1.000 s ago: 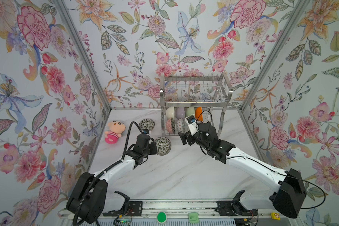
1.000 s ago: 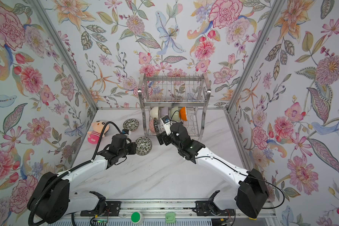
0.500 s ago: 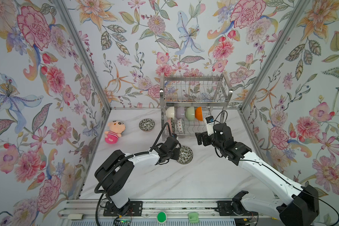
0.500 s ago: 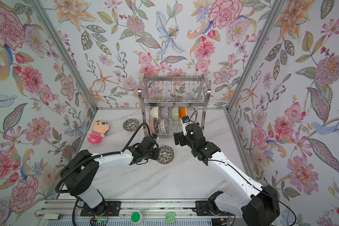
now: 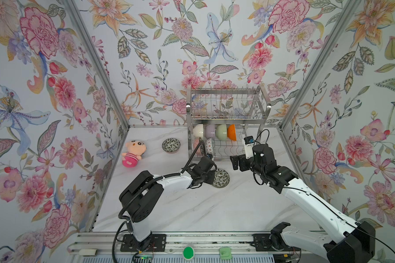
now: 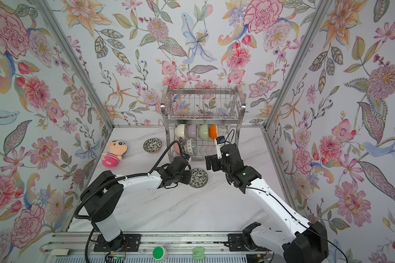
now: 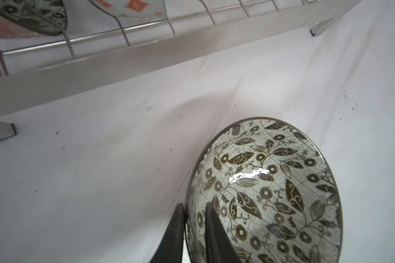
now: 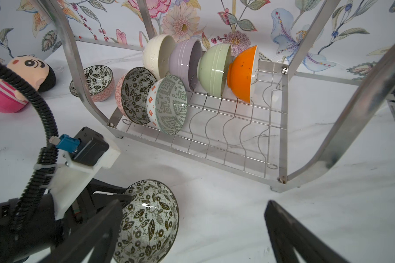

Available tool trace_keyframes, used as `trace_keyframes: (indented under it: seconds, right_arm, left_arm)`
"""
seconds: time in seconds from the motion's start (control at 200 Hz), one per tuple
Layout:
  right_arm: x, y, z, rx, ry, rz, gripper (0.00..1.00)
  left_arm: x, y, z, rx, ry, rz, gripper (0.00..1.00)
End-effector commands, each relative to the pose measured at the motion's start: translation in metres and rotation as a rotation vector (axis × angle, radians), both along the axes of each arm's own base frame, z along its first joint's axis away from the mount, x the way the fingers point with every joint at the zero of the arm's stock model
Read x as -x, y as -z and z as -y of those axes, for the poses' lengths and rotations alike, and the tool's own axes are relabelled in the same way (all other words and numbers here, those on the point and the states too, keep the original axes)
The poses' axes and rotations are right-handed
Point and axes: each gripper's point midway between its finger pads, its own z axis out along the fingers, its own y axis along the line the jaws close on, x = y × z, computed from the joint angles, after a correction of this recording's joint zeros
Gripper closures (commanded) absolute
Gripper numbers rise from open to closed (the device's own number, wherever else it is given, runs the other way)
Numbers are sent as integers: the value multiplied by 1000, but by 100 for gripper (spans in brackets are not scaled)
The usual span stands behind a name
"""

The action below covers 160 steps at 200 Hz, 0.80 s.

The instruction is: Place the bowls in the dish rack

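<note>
**Seventh bowl at rack front, insert pending**

- table: one loose bowl sits well away from both arms, near the doll. Not yet dealt with.
- rack: top tier bare. The lower tier holds six racked bowls on edge: cream, lilac, green and orange in the back row, two patterned in the front row. The front row has free slots beside that pair.
- leaf bowl: just in front of the rack and tilted, mouth toward the right arm. Can't tell whether its foot touches the table.
- right gripper: jaws spread wide and empty, well above and to the right of the leaf bowl, facing the rack.
- left gripper: its fingers straddle the bowl's near rim, one inside and one outside. A sliver of glaze shows between the inner finger and the wall. Clamped or slackened, can't tell.

My read: this looks like a handoff to the right arm, not a direct insert.

Next move: the right gripper should close on the free rim before the left lets go, or the bowl flops flat. Then stand it on edge and drop it between the wires next to the patterned pair without knocking them.
</note>
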Motion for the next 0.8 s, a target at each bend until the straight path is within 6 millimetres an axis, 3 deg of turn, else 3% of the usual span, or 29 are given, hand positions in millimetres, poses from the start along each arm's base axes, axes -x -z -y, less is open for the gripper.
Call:
trace_keyframes:
  seconds: [0.0,0.18,0.325,0.38,0.465,0.571,0.606,0.796]
  right_arm:
    - [5,13,2,-4,6,-50,1]
    - [3,18,-1,-1,-1,-68,1]
    - [4,33,-7,14,-11,-106,1]
    - [5,41,-12,25,-19,-123,1]
    - [9,54,-23,37,-41,-155,1]
    - [14,72,-42,24,-77,-199,1]
    - [23,78,-60,10,-120,-216,1]
    - [37,119,-102,27,-178,-307,4]
  left_arm:
    - [-7,-15,2,-8,0,49,70]
    - [-19,-52,-28,-22,-66,147,56]
    - [-25,-85,-71,14,-154,216,40]
    - [-25,-91,-90,33,-193,231,29]
    - [-23,-97,-118,90,-250,243,2]
    - [-19,-98,-146,185,-308,244,1]
    - [-17,-97,-154,213,-328,245,1]
    - [-6,-104,-183,337,-451,309,1]
